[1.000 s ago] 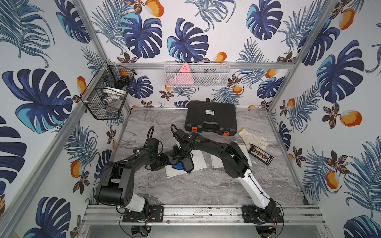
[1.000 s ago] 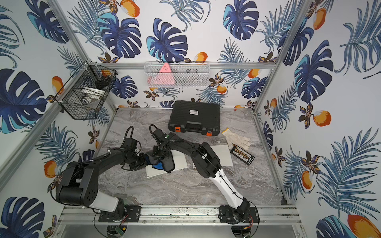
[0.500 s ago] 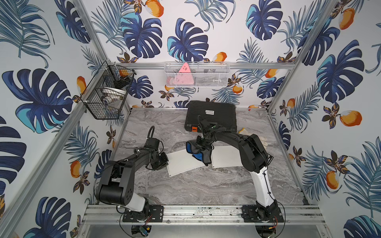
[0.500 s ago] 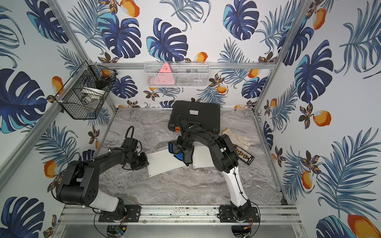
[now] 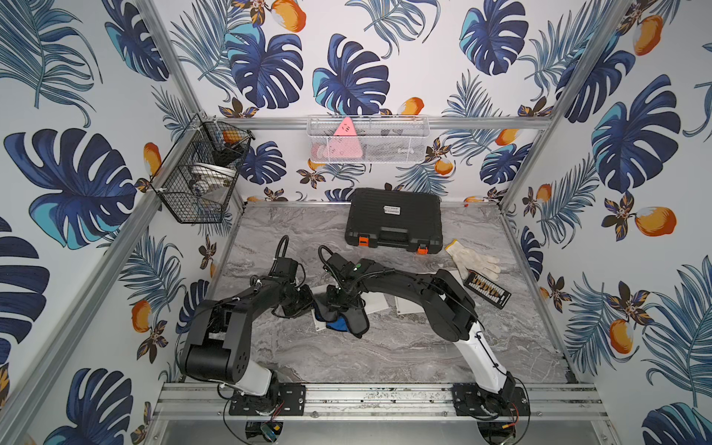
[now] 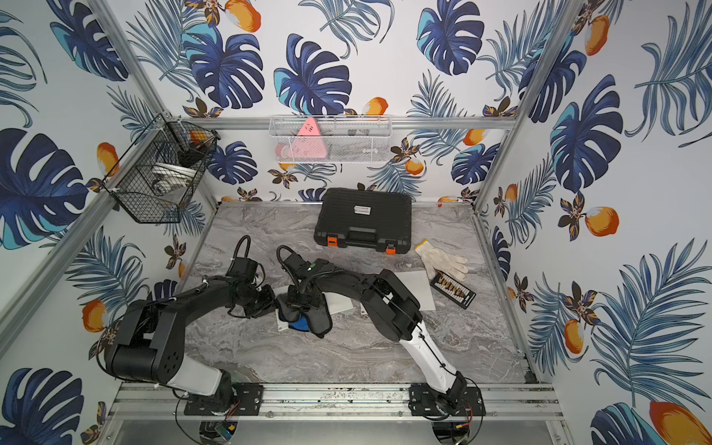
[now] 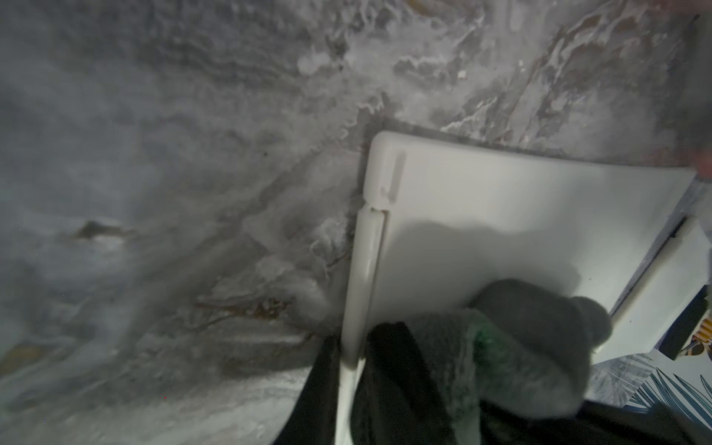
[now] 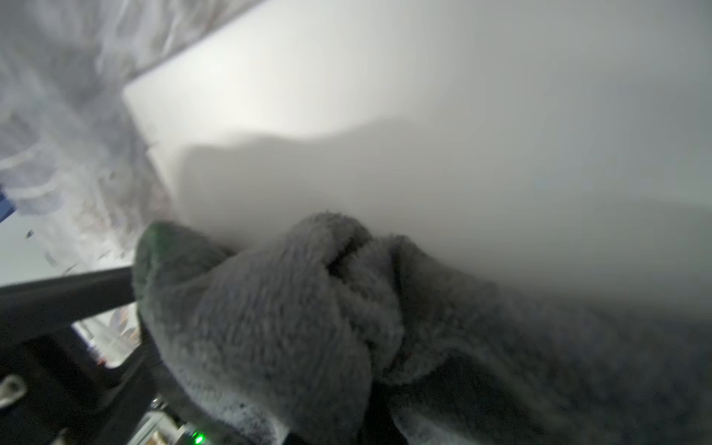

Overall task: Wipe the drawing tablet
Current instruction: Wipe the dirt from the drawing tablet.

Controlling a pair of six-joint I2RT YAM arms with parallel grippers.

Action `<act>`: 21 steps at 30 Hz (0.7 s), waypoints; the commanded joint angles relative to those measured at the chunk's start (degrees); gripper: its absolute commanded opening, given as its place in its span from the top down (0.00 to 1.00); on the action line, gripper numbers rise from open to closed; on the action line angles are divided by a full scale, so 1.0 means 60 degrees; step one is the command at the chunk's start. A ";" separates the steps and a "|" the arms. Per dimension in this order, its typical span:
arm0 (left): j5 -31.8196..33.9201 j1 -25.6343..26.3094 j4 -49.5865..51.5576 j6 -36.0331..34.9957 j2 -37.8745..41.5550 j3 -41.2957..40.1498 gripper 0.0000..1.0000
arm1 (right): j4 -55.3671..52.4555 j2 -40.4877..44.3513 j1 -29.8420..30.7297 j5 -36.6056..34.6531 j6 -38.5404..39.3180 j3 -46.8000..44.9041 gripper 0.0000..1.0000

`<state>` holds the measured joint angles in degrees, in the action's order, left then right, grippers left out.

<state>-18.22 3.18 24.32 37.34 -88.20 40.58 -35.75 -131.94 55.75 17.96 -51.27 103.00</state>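
A: Caught at which step?

B: Looked like the wipe itself, mid-stroke. Found the drawing tablet (image 5: 376, 304) flat on the marble table (image 5: 385, 358), just below the centre of the frame in both top views, mostly hidden under the two arms.

A: And the tools?

B: Saw the right gripper (image 5: 340, 306) clamped tight on a bunched grey cloth (image 8: 289, 308) and pressing that wad onto the white face, near the tablet's lower-left end in a top view. Saw the left gripper (image 7: 346, 404) nipped almost closed on the tablet's edge, a finger on either side, at the bottom of the left wrist view.

A: Covered how much already?

B: Could not tell. Spotted no marks or smears on the white face in either wrist view.

A: Called for what next?

B: Probably needed a firm left pinch, steady downward pressure on the cloth, and a drag toward the uncovered right part of the tablet. Needed a stop short of the second white panel (image 5: 410, 308) just beside it on the right. Risked shoving the tablet along on a loose hold.
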 commanded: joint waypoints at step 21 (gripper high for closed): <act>0.1233 0.0027 0.1411 -0.0291 -0.0402 -0.0106 0.81 | 0.0297 -0.0075 0.0620 0.0625 -0.1194 -0.0209 1.00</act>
<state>-18.76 3.22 24.58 36.25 -88.64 41.19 -34.06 -130.91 59.31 19.03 -56.21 100.95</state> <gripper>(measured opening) 0.190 0.106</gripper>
